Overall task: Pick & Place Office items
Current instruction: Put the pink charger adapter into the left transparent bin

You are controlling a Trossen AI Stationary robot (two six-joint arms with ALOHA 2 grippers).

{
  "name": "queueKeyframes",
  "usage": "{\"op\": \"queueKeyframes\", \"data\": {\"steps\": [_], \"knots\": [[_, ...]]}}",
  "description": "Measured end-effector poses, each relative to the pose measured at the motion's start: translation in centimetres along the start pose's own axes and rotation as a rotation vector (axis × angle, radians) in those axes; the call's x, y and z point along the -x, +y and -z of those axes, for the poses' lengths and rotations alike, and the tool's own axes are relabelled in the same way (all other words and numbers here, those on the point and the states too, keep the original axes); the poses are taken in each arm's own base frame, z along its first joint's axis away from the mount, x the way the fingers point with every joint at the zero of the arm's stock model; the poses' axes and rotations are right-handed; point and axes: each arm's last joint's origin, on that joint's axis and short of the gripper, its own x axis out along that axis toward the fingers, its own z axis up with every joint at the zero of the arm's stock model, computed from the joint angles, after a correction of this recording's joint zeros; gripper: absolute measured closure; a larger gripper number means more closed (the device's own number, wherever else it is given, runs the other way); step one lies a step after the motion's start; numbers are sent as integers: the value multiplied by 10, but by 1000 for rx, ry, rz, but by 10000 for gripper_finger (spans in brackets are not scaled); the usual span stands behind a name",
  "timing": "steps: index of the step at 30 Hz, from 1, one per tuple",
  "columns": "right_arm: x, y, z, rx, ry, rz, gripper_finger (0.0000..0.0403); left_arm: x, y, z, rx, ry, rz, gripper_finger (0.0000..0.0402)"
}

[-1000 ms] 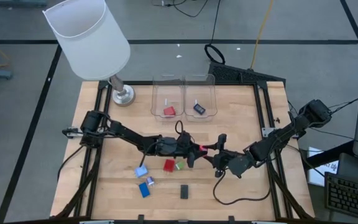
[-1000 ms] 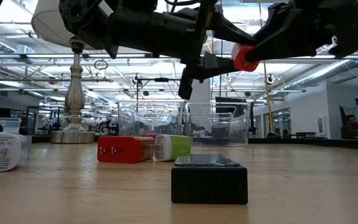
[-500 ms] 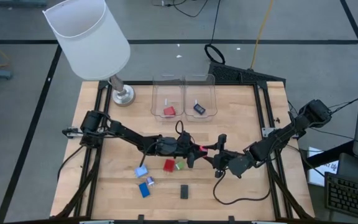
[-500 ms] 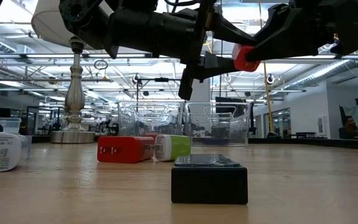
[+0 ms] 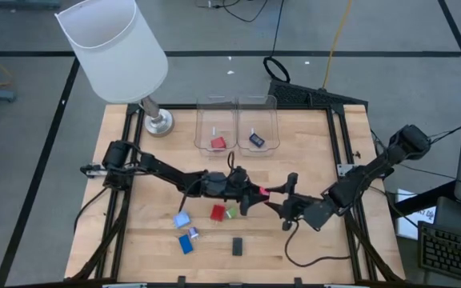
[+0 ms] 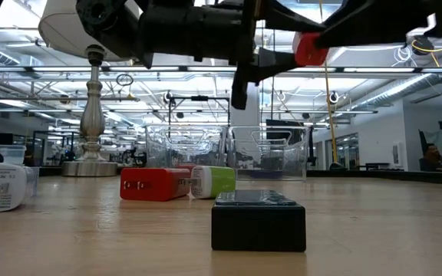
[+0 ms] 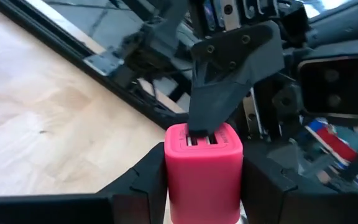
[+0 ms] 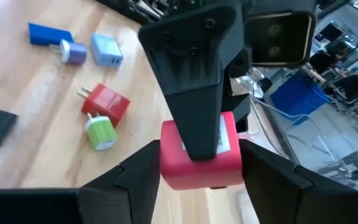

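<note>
The left hand [image 5: 250, 194] is clamped on a small red charger block [image 7: 204, 171], its dark fingers [image 7: 143, 180] pressed against both flanks, holding it in the air above the middle of the desk [image 5: 310, 136]. The right hand [image 5: 281, 194] meets it head on from the right: in its own wrist view its fingers [image 8: 137, 167] stand on either side of the same block without pressing it, so the jaws look parted and the block reads as held by the left alone. The block's long axis runs left to right, along the line joining the two hands, port end toward the right hand.

Below and to the left, the other pieces lie on the desk: a red plug [image 5: 218, 213] touching a green one [image 5: 231, 214], a light blue cube [image 5: 182, 220], a dark blue stick [image 5: 186, 244] and a black slab [image 5: 237, 246] at the near edge. Two clear bins [image 5: 237, 126] sit at the far side, each already holding an item.

This looks like a hand-over; the right hand is the nearer to the right bin.
</note>
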Motion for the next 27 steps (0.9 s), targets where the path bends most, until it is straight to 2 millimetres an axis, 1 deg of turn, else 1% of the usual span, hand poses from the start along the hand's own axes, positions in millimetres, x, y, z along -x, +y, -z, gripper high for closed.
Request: {"op": "queueKeyframes", "data": {"steps": [2,6,10,13,19,23,27], "knots": [[3,-1,-2,-13,-10,-3,204,1,2,-4,3,21,16,249],[5,-2,-3,-61,-20,0,207,2,5,-2,9,48,1,249],[6,-3,-3,-56,-16,0,207,2,3,-3,5,41,9,249],[10,-6,-6,-104,-34,-5,210,3,1,-4,-20,46,18,249],[30,-11,-13,-164,-93,-54,211,7,-6,-12,-105,65,61,250],[40,-14,-3,-178,-107,-71,215,17,-18,-22,-193,86,24,250],[44,-19,19,-267,-111,-69,219,34,-34,-33,-289,92,-72,250]]}}
